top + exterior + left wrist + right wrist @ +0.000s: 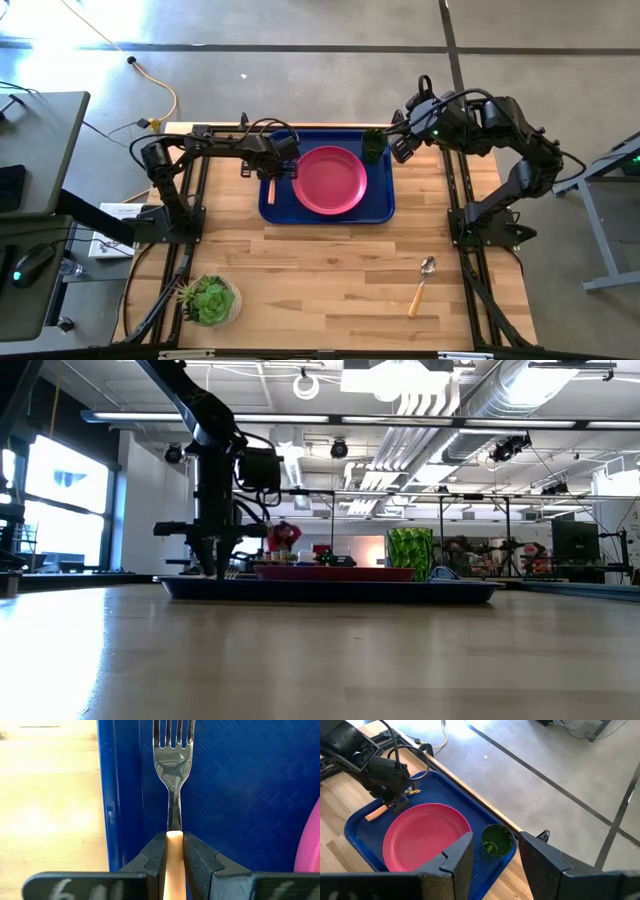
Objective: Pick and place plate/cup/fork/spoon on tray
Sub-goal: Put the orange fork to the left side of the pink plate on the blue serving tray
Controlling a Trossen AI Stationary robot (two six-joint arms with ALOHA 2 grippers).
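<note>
The dark-blue tray [380, 212] lies at the table's far middle. The pink-red plate [328, 180] rests flat in it. The dark-green cup [374, 145] stands upright in the tray's far right corner. My left gripper [271, 172] is over the tray's left part, shut on the fork [172, 750], whose tines point to the far edge. My right gripper [495, 857] is open, above and just right of the cup [496, 840], touching nothing. The spoon [422, 285] lies on the table at the near right. My left gripper pinches the fork's orange-tan handle [174, 845] between its two fingers, at the end next to the metal neck. The fingers point down from above and lie across the handle. The fork is level along the tray's left rim; whether it rests on the tray floor I cannot tell.
A potted succulent [208, 300] stands at the table's near left corner. Bare wood [320, 270] lies between the tray and the near edge. The fork is between the plate and the tray's left rim [112, 795].
</note>
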